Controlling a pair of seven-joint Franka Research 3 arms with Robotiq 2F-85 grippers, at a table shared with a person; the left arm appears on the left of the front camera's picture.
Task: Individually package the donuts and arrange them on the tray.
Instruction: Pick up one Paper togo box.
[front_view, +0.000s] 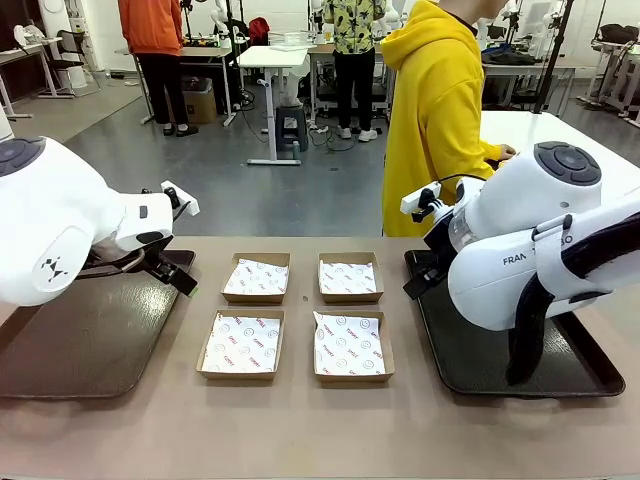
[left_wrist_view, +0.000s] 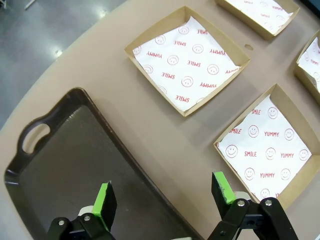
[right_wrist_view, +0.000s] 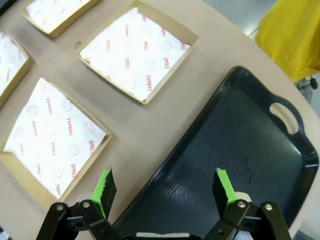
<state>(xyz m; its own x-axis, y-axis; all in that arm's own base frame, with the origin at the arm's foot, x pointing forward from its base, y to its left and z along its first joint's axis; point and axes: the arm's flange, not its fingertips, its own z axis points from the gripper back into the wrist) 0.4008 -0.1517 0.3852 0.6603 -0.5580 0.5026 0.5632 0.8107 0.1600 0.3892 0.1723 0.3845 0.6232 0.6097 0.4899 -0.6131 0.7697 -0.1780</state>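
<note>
The donuts are out of view. A dark tray (front_view: 90, 330) lies at the table's left, and another dark tray (front_view: 480, 365) lies at the right; both are bare. My left gripper (left_wrist_view: 163, 189) hangs open over the inner edge of the left tray (left_wrist_view: 65, 165), with nothing between its green pads. My right gripper (right_wrist_view: 164, 180) is also open and holds nothing, hovering above the inner edge of the right tray (right_wrist_view: 235, 150). In the front view the left gripper (front_view: 172, 272) and right gripper (front_view: 420, 280) point down toward the table.
Several shallow paper-lined cardboard boxes sit in a square between the trays, none with anything in it: back left (front_view: 256, 277), back right (front_view: 350, 277), front left (front_view: 241, 345), front right (front_view: 351, 345). A person in a yellow hoodie (front_view: 435, 110) stands at the far side.
</note>
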